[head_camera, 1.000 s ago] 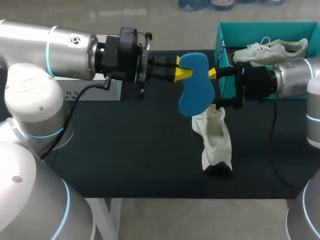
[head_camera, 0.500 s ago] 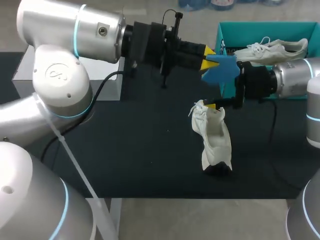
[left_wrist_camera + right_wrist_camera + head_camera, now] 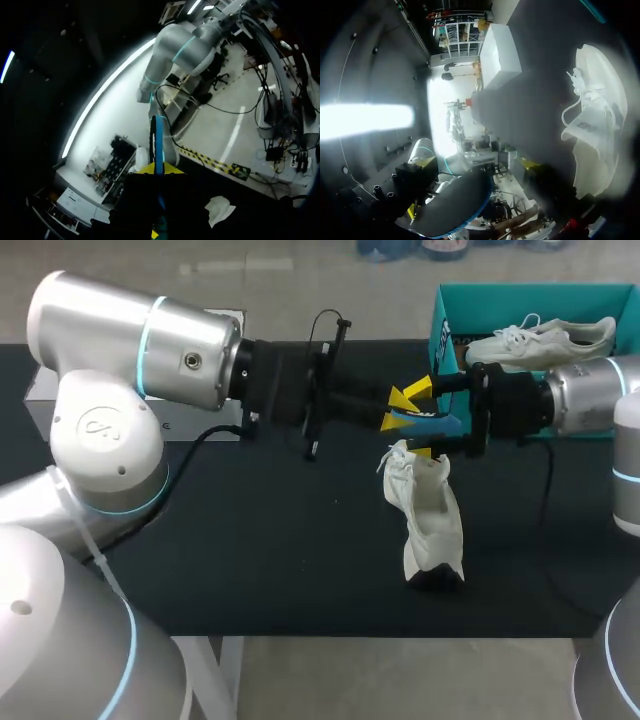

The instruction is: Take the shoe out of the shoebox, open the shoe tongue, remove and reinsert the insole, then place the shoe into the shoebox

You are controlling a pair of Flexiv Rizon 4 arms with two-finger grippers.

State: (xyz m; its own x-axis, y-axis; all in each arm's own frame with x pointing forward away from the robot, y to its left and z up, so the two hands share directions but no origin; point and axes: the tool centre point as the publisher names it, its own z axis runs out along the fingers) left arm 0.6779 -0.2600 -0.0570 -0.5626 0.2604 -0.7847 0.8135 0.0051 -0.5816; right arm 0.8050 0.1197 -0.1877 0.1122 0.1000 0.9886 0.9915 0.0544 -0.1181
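Turning over in the left gripper (image 3: 400, 408), the blue insole (image 3: 432, 421) is now showing only its thin edge, where a second ago it was showing its whole flat side. It is also sitting lower and nearer to the white shoe (image 3: 428, 515) than before. The left gripper is squeezing the insole between its two yellow tips. To me the insole is getting lined up to slide back in, so the taking-out part seems done and the putting-back part is starting. The shoe is lying on the bench (image 3: 250, 540) a little right of its middle, with its open end pointing to the near edge. The insole is hanging high up, beyond the shoe's toe end, not inside yet. The right gripper (image 3: 424, 420) is staying put, spread wide and gripping nothing. One of its yellow tips is in the air above the shoe. The teal shoebox (image 3: 440, 315) is waiting at the far right corner.
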